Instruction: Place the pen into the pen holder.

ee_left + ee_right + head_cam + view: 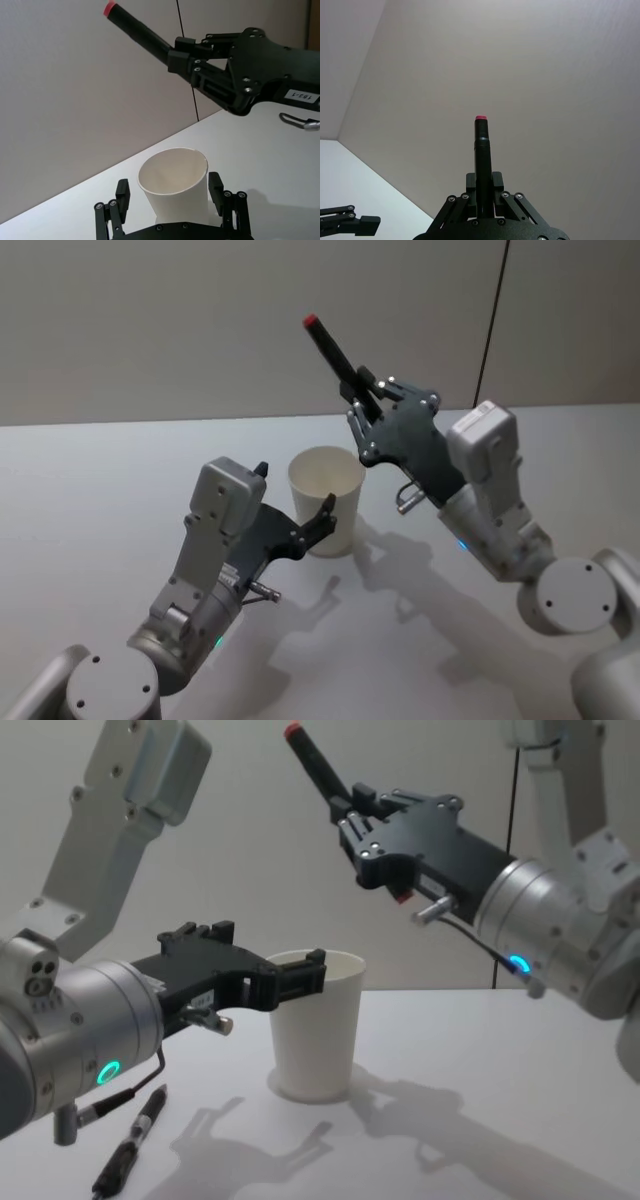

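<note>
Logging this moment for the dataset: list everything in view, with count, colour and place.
pen holder: 1, white paper cup, upright on the table, mid-scene.
held pen: 1, black with a red end, tilted in the air above the pen holder's level.
loose pen: 1, black, lying on the table beneath the left arm.
table: 1, pale grey, under everything.
wall: 1, grey, behind the table.
left gripper: 1, black, low at the pen holder, open with a finger on either side of it.
right gripper: 1, black, raised to the right of the pen holder, shut on the held pen.
</note>
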Robot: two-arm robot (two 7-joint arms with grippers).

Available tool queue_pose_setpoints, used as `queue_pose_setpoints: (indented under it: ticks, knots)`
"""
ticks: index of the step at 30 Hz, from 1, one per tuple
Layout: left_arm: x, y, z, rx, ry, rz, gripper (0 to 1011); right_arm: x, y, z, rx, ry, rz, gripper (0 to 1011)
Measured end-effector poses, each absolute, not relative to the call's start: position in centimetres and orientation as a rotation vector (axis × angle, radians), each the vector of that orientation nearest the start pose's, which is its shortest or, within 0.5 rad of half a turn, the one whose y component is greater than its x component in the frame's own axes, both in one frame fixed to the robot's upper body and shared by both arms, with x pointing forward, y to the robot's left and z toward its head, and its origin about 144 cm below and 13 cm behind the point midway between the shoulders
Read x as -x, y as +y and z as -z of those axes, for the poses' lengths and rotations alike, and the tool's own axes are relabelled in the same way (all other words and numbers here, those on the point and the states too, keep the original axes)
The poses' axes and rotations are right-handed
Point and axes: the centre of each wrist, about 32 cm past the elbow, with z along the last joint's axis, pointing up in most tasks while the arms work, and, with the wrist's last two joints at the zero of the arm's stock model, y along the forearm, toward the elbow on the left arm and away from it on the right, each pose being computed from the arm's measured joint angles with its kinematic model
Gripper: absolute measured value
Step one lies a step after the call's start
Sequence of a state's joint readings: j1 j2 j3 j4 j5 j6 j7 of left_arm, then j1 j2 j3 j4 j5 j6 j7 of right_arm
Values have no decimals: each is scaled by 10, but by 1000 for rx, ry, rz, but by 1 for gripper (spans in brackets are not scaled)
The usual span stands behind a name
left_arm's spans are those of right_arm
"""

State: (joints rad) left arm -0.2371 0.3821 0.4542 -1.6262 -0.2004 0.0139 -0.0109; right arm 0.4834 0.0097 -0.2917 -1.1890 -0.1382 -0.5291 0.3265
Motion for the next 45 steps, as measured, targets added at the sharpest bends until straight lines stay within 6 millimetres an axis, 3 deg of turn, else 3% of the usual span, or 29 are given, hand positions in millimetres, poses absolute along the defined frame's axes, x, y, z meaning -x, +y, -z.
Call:
queue_pose_setpoints:
  ticks: [24, 33, 43, 45]
  knots:
    - [-492, 198, -1204, -61, -268, -1124, 1004, -608, -118, -1189, -231, -574, 798, 187]
    - [-492, 198, -1204, -61, -268, -1124, 1004, -612, -113, -1185, -238, -567, 793, 431]
    - [-492, 198, -1204, -61, -268, -1124, 1004, -613, -113, -1184, -251, -571, 797, 794]
    - [-492, 198, -1204, -61, -268, -1124, 1004, -613, -113, -1183, -253, -572, 797, 824]
